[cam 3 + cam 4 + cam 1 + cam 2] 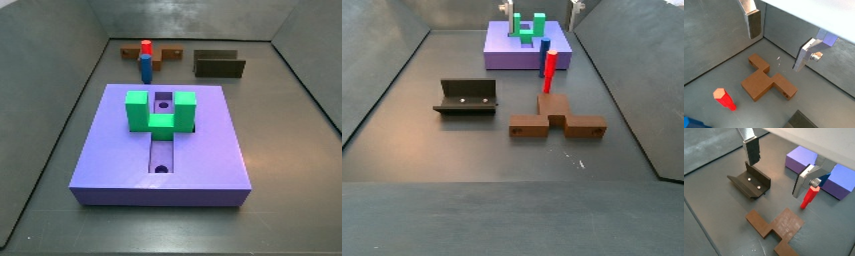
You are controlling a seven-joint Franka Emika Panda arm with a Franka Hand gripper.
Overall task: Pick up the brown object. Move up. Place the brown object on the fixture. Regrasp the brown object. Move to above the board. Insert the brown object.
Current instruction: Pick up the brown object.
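Note:
The brown object (767, 80) lies flat on the grey floor, a bar with short cross arms, also seen in both side views (553, 118) (162, 52). My gripper (777, 40) hangs open well above the floor with nothing between its fingers (753, 150). The brown object lies below and a little to one side of the gripper. The dark fixture (751, 182) stands on the floor next to the brown object (777, 225), and shows again as a dark bracket (466, 98). The purple board (163, 150) lies further off.
A green U-shaped block (160, 110) sits on the board. A blue peg and a red peg stand upright between the board and the brown object. Grey walls (54, 90) close in the floor on the sides.

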